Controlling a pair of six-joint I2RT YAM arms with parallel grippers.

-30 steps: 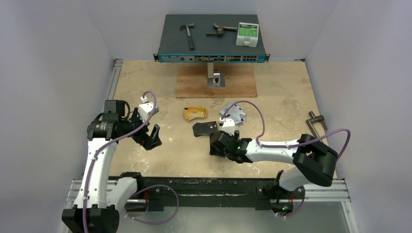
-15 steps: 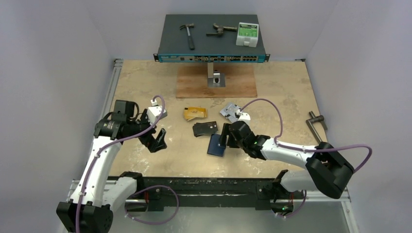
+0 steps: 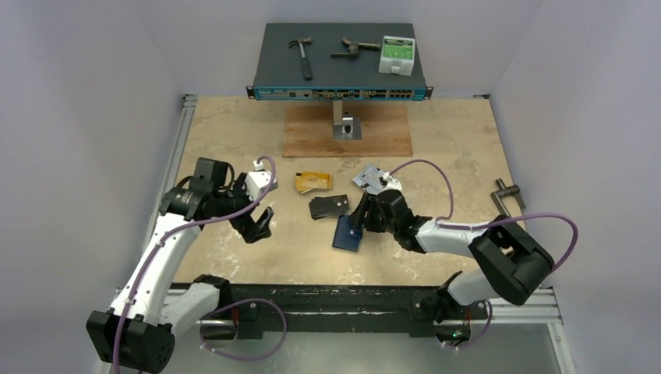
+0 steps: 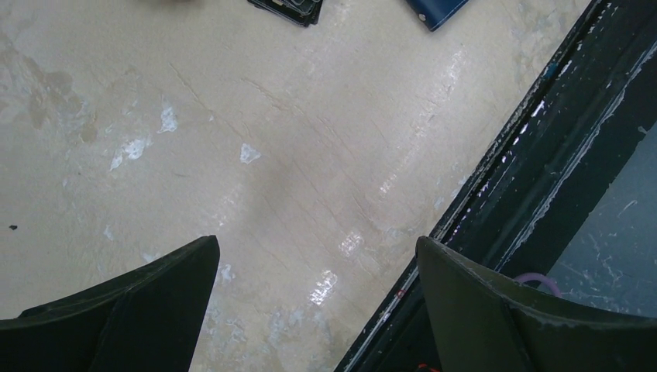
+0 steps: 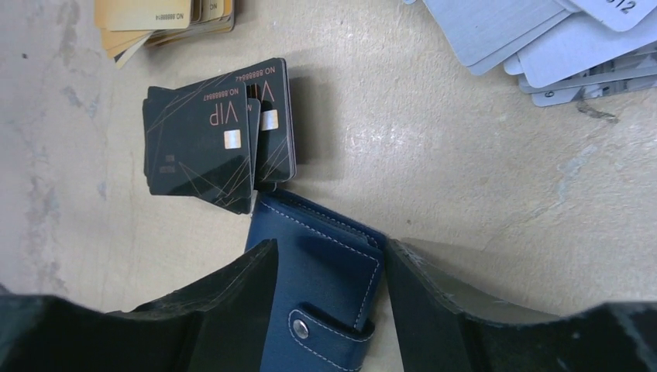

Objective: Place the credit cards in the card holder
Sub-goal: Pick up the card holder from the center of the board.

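Note:
The card holder (image 3: 348,232), a navy-blue case with a snap tab, lies flat on the table. My right gripper (image 3: 358,220) hangs low over it, open. In the right wrist view its jaws (image 5: 331,246) straddle the card holder (image 5: 325,271), each finger close to a side edge. The credit cards lie in three piles just beyond: black cards (image 5: 209,139), gold cards (image 5: 163,19) and silver cards (image 5: 542,46). From above they are the black cards (image 3: 327,206), gold cards (image 3: 312,182) and silver cards (image 3: 372,178). My left gripper (image 3: 261,224) is wide open and empty over bare table (image 4: 318,242).
A network switch (image 3: 340,74) at the back carries a hammer (image 3: 301,56), a clamp and a white-green box (image 3: 397,54). A wooden board (image 3: 347,131) with a metal bracket lies before it. Another clamp (image 3: 507,195) lies at the right. A black rail (image 4: 542,178) borders the table's near edge.
My right gripper has swung away from the near edge toward the card piles, leaving the card holder showing, and its jaws have narrowed around it. My left arm has drifted right.

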